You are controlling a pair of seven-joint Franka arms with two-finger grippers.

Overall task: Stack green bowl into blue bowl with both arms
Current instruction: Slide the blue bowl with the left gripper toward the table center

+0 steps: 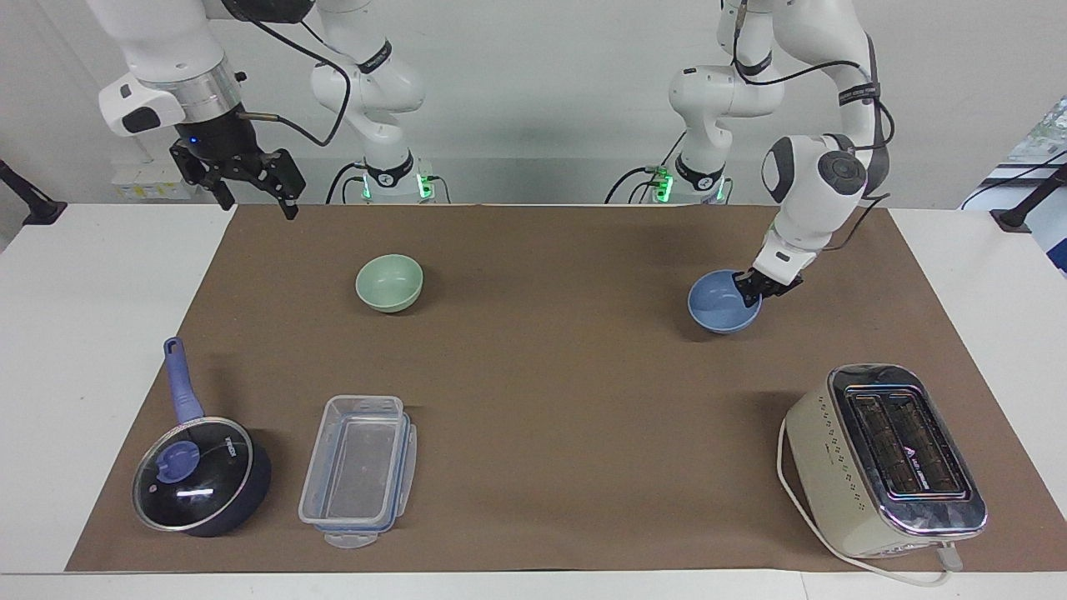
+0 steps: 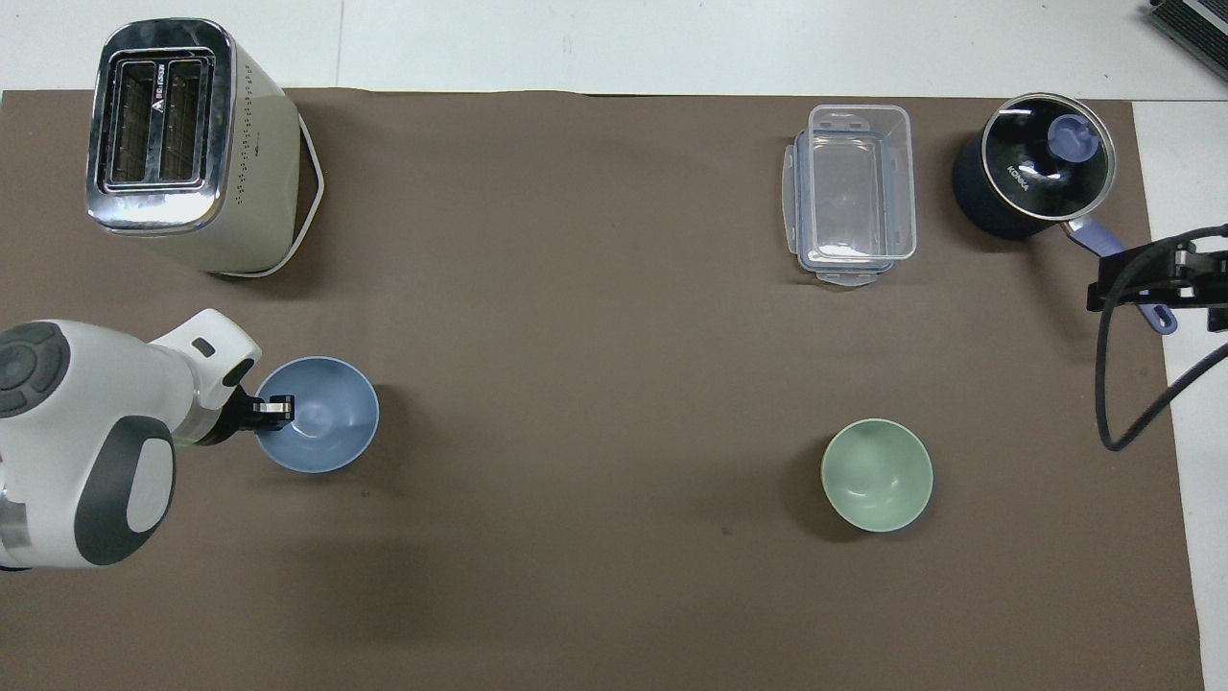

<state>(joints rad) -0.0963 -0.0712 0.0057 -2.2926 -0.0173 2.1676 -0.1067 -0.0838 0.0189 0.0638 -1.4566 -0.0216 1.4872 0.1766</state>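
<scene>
**Blue bowl gripped first**

Now the left gripper is clamped on the blue bowl's rim. The green bowl sits toward the right arm's end; the right gripper hangs spread, empty. Next, probably: carry blue toward the middle of the table.

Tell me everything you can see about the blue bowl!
The blue bowl is small, round and periwinkle blue, plain and matte, with nothing inside. It is held upright just above the brown mat toward the left arm's end of the table, nearer to the robots than the toaster. The left gripper is shut on its rim, one finger inside and one outside. Nothing else touches it; the green bowl sits apart.
</scene>
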